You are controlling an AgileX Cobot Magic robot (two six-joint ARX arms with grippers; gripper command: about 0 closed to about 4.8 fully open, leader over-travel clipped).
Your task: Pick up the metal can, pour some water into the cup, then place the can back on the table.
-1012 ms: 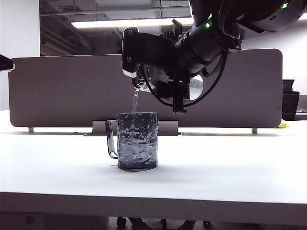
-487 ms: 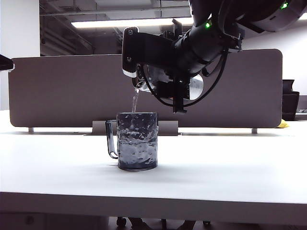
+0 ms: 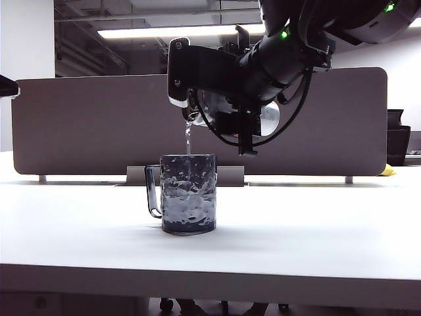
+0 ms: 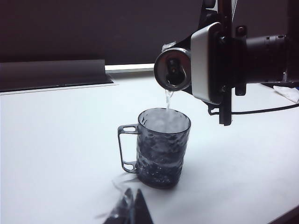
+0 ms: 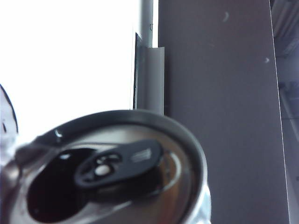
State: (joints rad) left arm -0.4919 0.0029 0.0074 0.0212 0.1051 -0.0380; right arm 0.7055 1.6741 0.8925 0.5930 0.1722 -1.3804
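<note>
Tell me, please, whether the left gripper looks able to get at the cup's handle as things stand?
Probably yes. The left gripper is held up off to the left of the cup, whose handle has only bare table around it. The right gripper holds the metal can tipped above the rim, away from the handle.

No text, label or number could be read anywhere — the can [image 4: 173, 69] showed only its blank top and pull tab.
</note>
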